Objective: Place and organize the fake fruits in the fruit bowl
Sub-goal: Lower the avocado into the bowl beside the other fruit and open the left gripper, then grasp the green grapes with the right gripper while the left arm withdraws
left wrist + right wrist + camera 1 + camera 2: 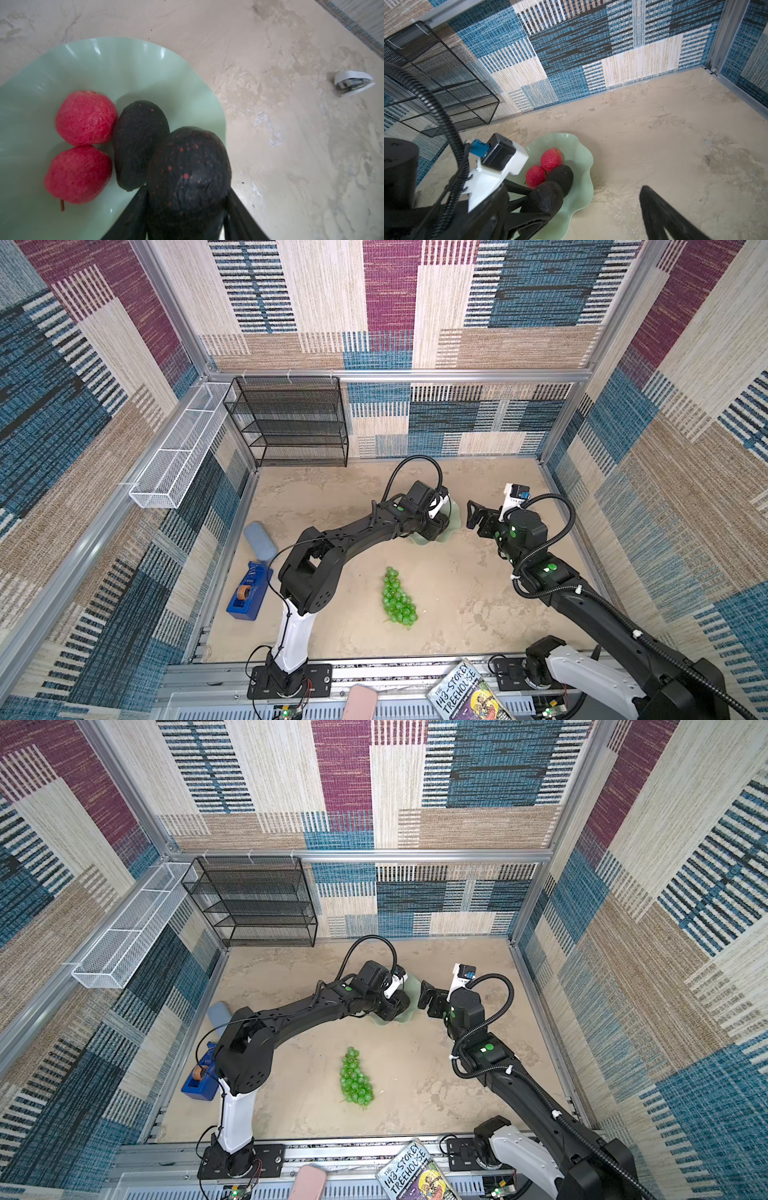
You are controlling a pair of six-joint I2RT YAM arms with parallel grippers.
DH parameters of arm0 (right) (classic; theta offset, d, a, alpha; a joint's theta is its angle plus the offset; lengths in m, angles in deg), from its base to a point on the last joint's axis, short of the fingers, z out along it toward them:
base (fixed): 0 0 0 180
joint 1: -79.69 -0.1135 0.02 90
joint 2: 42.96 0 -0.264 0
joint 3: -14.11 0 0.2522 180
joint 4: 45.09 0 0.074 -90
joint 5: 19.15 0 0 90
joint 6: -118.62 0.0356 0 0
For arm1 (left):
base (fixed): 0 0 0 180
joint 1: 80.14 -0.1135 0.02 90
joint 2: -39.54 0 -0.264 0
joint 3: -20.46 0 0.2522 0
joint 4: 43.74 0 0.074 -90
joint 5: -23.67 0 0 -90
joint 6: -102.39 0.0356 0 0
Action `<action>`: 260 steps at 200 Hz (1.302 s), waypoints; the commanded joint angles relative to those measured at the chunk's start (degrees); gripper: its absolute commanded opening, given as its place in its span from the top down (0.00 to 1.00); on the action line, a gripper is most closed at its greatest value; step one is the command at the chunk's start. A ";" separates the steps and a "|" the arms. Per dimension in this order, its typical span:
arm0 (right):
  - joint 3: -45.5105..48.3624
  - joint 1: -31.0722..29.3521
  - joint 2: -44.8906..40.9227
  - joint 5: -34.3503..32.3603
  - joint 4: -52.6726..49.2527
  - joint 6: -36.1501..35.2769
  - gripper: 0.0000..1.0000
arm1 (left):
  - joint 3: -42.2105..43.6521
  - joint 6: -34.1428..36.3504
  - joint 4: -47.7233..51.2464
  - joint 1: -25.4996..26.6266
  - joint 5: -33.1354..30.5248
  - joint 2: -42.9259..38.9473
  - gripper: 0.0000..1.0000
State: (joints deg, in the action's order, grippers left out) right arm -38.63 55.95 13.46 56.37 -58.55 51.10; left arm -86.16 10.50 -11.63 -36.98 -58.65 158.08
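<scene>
While the left arm stretches forward over the table (457, 593), elbow bent, its left tool (436, 526) hangs above the pale mint-green scalloped fruit bowl (455, 514). The right arm reaches in, its right tool (476, 514) held high to the right of the bowl. Only the wrist views show the bowl's contents: two small red round fruits (86, 118) and a dark egg-shaped avocado (139, 141). The left tool is clamped on a second dark avocado (189, 166) over the bowl's edge; the right tool gapes wide, empty. The long bunch of glossy green grapes (398, 599) lies on the table, well apart from the bowl.
</scene>
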 commanded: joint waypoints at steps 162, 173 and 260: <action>0.84 0.15 3.31 14.06 0.63 -7.80 0.04 | -1.57 -6.64 -1.14 -4.59 -0.68 -4.90 0.24; 0.83 -0.92 4.76 17.63 -0.07 -8.70 0.05 | 3.39 -9.13 -5.48 -6.52 -1.24 -9.43 0.24; 7.09 -30.35 16.39 16.71 11.28 -7.36 0.03 | 47.35 -19.43 -23.79 -21.22 -18.58 -46.53 0.14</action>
State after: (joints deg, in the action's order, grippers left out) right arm -31.94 29.57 26.84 73.40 -54.05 44.08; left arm -45.42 -3.65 -31.48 -54.92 -70.21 116.81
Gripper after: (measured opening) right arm 0.963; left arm 0.850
